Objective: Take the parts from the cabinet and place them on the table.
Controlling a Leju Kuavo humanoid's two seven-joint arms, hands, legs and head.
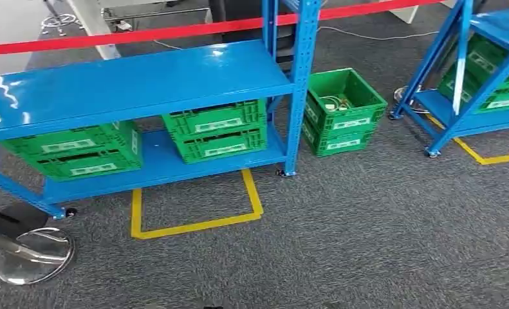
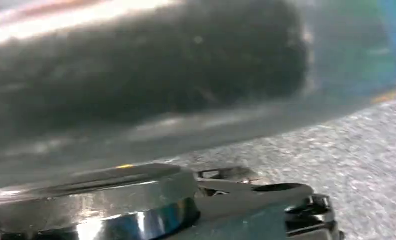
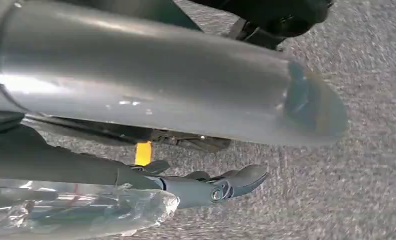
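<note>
In the right wrist view my right hand [image 3: 150, 145] hangs over the grey carpet and holds nothing. Its thick grey thumb [image 3: 160, 80] lies above the clear plastic wrapping on my arm and a darker finger [image 3: 221, 187] runs along it. The left wrist view is blurred; my left hand [image 2: 145, 65] is a dark smear close to the lens, and I cannot tell how its fingers lie. The blue cabinet [image 1: 136, 80] stands ahead in the head view with four green crates [image 1: 216, 129] [image 1: 78, 151] on its low shelf.
Another green crate [image 1: 343, 109] with some items inside sits on the floor right of the cabinet. A second blue rack [image 1: 477, 84] with green crates stands far right. A chrome stanchion base [image 1: 33, 254] is near left; red barrier tape [image 1: 174, 29] runs behind. Yellow floor tape [image 1: 197, 222] marks a box.
</note>
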